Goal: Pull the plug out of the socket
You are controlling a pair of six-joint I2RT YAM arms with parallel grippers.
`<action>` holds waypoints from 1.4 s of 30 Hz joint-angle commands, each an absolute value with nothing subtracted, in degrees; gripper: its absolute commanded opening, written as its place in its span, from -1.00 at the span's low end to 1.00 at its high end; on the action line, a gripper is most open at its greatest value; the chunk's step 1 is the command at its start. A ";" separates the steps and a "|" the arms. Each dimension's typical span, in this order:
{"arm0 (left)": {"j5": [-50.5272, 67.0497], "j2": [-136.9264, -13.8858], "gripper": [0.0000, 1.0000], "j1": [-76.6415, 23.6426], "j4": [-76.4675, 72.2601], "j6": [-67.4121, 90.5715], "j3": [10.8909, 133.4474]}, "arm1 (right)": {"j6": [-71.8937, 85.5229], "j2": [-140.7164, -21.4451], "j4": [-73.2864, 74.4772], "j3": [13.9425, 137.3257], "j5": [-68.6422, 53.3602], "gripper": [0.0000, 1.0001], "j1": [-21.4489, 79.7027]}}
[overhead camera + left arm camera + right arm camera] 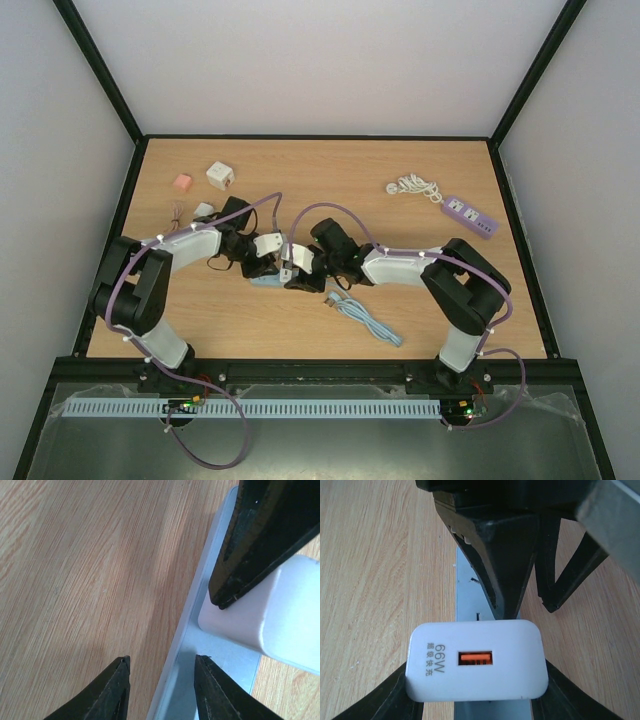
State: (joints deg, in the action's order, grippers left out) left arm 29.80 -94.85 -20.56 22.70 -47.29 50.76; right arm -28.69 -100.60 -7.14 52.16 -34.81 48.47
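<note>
White 66W charger [476, 666], lower centre, sits in power strip [467, 611]; I judge it light, rigid, slick. Right gripper [476, 692] flanks its short sides, my pinch spot; clamped, cannot tell. Left gripper [163, 658], jaws apart, straddles strip edge.

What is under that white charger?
A pale blue strip, lying flat on the wooden table. The charger stands on it and covers the spot where they meet, so its prongs and the socket holes are hidden.

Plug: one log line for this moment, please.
right gripper: closed on plug | plug: seated in strip | left gripper: straddling strip edge
</note>
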 commanded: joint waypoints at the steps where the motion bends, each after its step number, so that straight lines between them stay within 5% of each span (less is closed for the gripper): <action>1: 21.86 -98.95 -0.25 -21.50 21.79 -46.65 50.27 | -28.38 -98.61 -9.82 53.15 -35.98 -0.55 49.74; 42: 20.63 -101.40 -0.24 -22.99 23.50 -44.19 52.22 | -27.19 -92.75 -9.30 51.47 -40.73 -0.79 49.61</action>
State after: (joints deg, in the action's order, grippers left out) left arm 28.82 -96.84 -21.96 25.26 -45.21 53.06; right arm -25.32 -92.99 -10.31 50.92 -37.69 49.12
